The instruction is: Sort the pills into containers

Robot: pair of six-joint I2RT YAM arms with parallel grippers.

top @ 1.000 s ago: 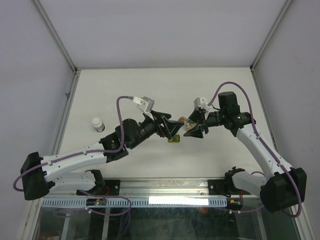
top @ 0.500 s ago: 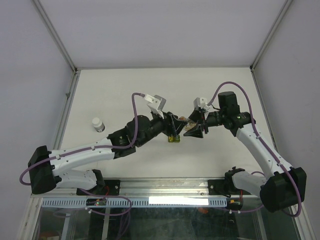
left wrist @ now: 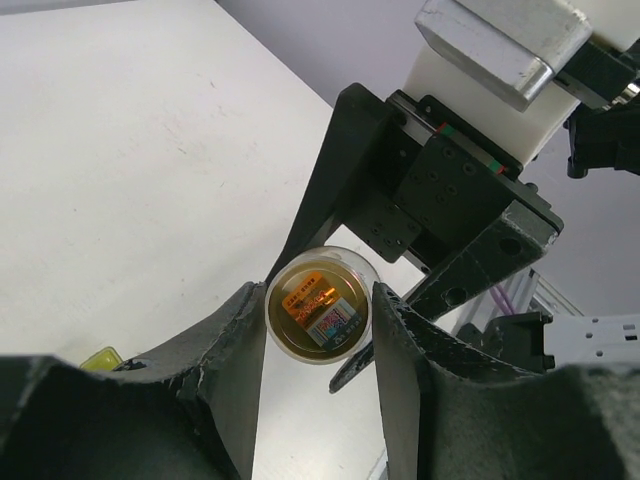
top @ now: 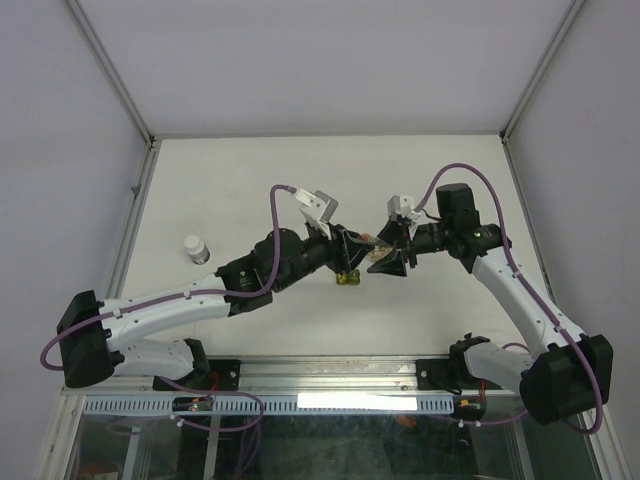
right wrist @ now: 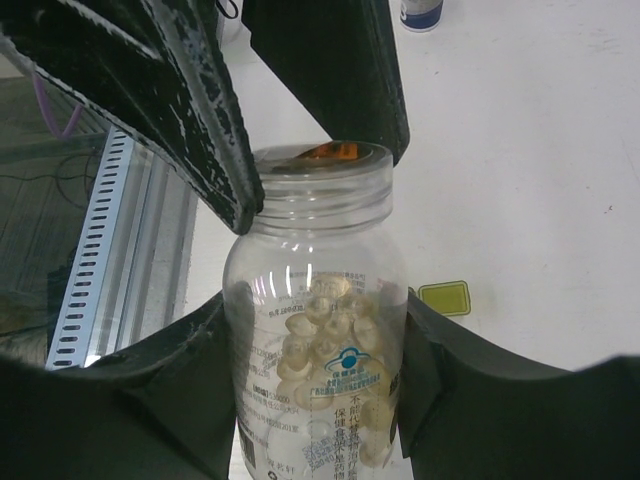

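Far out to the left of the left claw, well apart from it, a white-capped vial (top: 196, 247) stands upright on the desk (top: 250, 170). Moving in, the left claw (top: 353, 248) reaches toward the middle and has narrowed right down. Its wrist view shows a dark finger (left wrist: 235, 340) pressed to each side of the round clear cap of the bottle (right wrist: 300, 250), with no gap showing on either side.

Just below that claw's tips the olive-green square box (top: 347, 281) lies flat on the desk, under the two claws and touched by neither.

On to the bottle itself: it hangs in the air between the claws, cap end toward the left one. Inside, the pills (right wrist: 322, 335) sit as a loose heap of small pale rounds behind the printed label, filling only part of it.

The right claw (top: 386, 258) has the bottle's body — its fingers are clamped on both flanks, as its own wrist camera shows, and the glass fills the space between them. The two claws nearly meet tip to tip over the desk.
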